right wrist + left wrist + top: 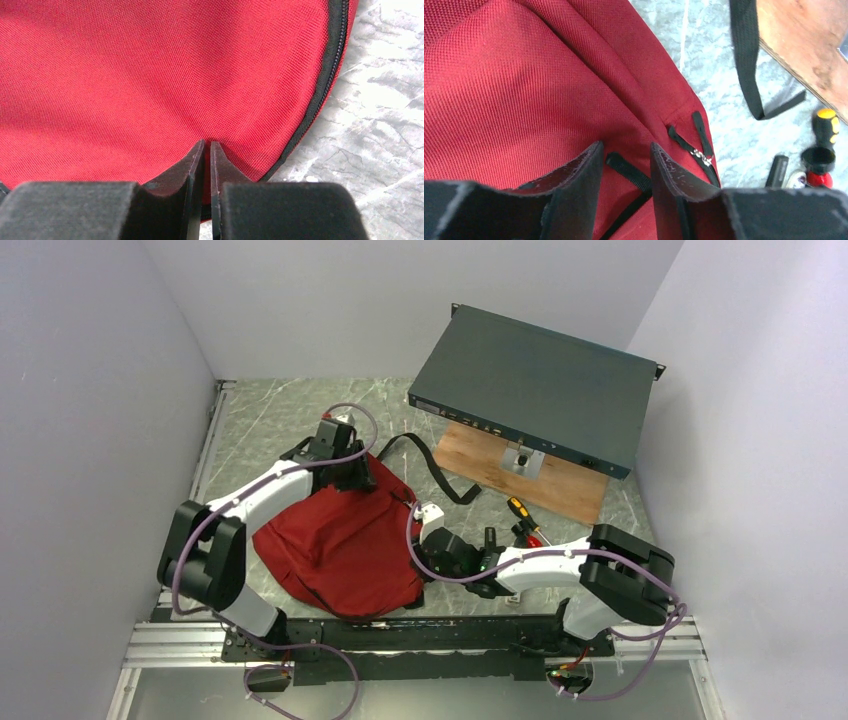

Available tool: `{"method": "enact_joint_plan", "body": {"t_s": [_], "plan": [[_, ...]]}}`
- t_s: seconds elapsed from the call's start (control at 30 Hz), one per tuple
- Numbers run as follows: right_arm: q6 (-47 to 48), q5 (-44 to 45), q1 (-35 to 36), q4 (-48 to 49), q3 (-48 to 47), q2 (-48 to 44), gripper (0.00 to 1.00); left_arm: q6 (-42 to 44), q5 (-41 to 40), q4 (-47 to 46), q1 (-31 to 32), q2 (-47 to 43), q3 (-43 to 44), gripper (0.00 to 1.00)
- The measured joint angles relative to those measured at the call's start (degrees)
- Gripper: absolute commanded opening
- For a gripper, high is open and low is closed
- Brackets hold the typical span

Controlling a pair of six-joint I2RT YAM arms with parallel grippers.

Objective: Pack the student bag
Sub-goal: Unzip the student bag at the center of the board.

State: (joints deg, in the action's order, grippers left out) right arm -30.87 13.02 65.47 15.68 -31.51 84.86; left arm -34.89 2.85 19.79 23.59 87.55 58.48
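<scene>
The student bag [340, 545] is a dark red fabric backpack lying flat between the arms. It fills the left wrist view [524, 75] and the right wrist view [150, 65]. My left gripper [355, 478] is at the bag's far edge; it [626, 145] is open, its fingers standing either side of a black strap loop [624, 169] without closing on it. A zip pull [702, 156] lies just right of it. My right gripper [425, 550] is at the bag's right edge; it [207, 142] is shut on a pucker of red fabric beside the black zip [327, 75].
A flat dark teal metal box [535, 385] rests tilted on a wooden board [520, 478] at the back right. A black strap [430, 465] trails from the bag toward the board. A yellow-and-black screwdriver [518, 508] and small red and black items [530, 535] lie by the right arm.
</scene>
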Motion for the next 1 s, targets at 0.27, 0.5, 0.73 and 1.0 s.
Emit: {"method": "enact_joint_plan", "body": {"t_s": [0.27,0.5,0.73,1.0], "plan": [[0.9,-0.02,0.0,0.26,0.07,-0.2,0.14,-2.4,-6.03,2.45,2.97,4.11,3.15,0.0],[0.61,0.07,-0.04,-1.7,-1.44,-1.29,0.38,-0.46,-8.02,0.98,3.39,-0.96,-0.96,0.0],[-2.49,3.08,-1.4,-7.69,-12.94,-0.87,0.57,1.95,-7.65,-1.6,3.48,-13.77,-7.89,0.0],[-9.64,3.61,-10.16,-9.84,-20.63,2.43,0.57,2.27,-7.23,-3.34,3.5,-18.58,-13.27,0.0]]}}
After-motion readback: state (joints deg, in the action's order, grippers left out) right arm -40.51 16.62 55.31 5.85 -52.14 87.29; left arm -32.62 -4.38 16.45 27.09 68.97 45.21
